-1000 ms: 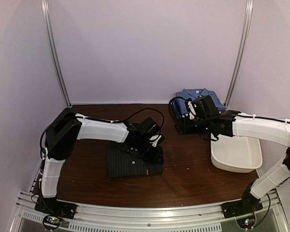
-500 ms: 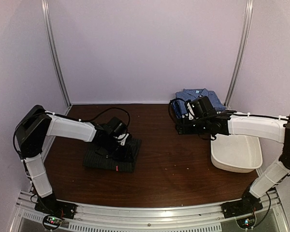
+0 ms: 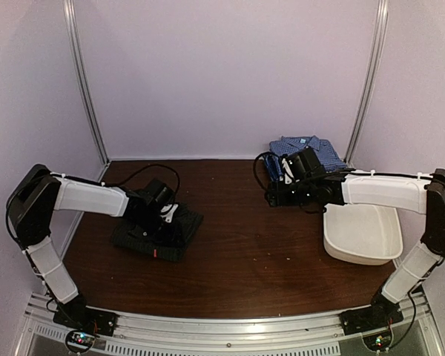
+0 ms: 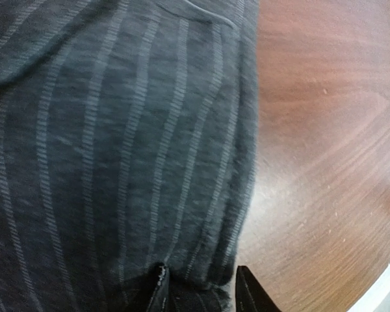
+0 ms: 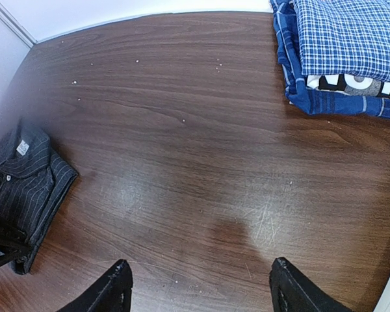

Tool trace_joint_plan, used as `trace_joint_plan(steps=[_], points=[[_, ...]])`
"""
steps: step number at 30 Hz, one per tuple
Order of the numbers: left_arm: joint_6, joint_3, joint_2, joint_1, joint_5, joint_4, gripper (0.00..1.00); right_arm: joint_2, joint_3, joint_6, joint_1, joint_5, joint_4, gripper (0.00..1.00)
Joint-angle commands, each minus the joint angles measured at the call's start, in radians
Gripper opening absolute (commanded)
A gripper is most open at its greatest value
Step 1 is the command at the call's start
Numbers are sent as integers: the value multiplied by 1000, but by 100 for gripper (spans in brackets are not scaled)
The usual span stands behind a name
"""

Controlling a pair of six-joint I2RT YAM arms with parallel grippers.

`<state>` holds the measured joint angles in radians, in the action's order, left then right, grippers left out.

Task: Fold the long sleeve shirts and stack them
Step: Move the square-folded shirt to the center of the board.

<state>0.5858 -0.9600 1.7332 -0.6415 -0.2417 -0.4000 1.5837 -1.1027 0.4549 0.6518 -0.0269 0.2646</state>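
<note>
The left tool (image 4: pixel 198 292) pinched an edge of the charcoal shirt (image 4: pixel 117 162), left on the surface (image 5: pixel 201 162), probably to drag it; the right tool (image 5: pixel 198 289) hung open, empty, near the blue checked shirt (image 5: pixel 351 39).

The pinstriped shirt (image 3: pixel 185 227) (image 4: pixel 117 162) (image 5: pixel 27 174) lies folded on the left half of the table (image 3: pixel 267 252), well clear of the back wall. The left gripper (image 3: pixel 162 222) (image 4: pixel 198 287) sits over it, with the shirt's edge between its fingers. At the far right corner, against the back wall, the checked shirt (image 3: pixel 328 151) (image 5: pixel 351 39) lies on top of what seems to be the lettered shirt (image 5: pixel 377 88). The plastic tub (image 3: pixel 360 256) stands just in front of that stack, at the table's right edge. The right gripper (image 3: pixel 278 196) (image 5: pixel 198 286) hangs over bare table left of the stack, its fingers spread.
</note>
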Motion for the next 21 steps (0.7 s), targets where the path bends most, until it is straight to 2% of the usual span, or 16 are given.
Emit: trace_joint_plan(steps=[1, 6, 13, 21], points=[[-37, -12, 6, -71, -46, -59, 36, -7, -7, -1, -5, -5, -15, 73], [-10, 29, -8, -143, -65, -66, 36, -19, 18, 4, -6, -7, -23, 74], [13, 80, -40, -154, -80, -55, 36, 2, 23, 4, -8, -7, -33, 74], [-11, -95, -83, -154, -110, -70, 39, 50, -4, -10, -18, -11, -23, 75]])
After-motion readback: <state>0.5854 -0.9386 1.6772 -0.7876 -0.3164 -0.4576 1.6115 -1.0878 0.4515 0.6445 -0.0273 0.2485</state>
